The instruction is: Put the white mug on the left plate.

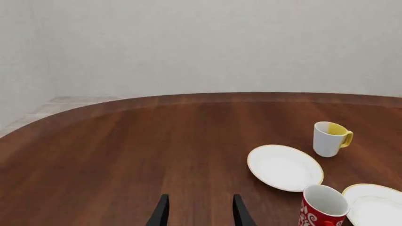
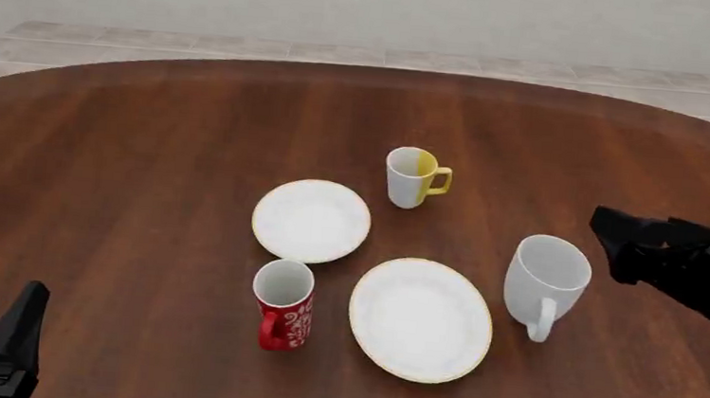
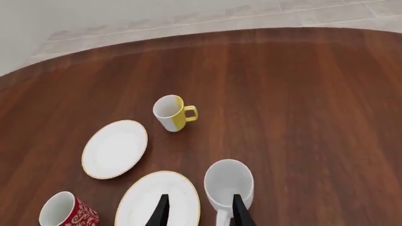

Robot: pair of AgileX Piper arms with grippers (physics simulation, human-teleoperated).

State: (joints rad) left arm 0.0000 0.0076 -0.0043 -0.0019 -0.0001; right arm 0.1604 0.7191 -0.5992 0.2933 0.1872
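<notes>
Your right gripper (image 3: 197,212) — open, empty — hovers just right of the white mug (image 2: 547,276); the left plate (image 2: 311,219) lies well left.

Red mug (image 1: 322,207) base cut off; large plate (image 1: 375,205) partly cropped.

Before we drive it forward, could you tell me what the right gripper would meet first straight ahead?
Probably the white mug: the open right gripper points at its rim; depth is unclear.
</notes>
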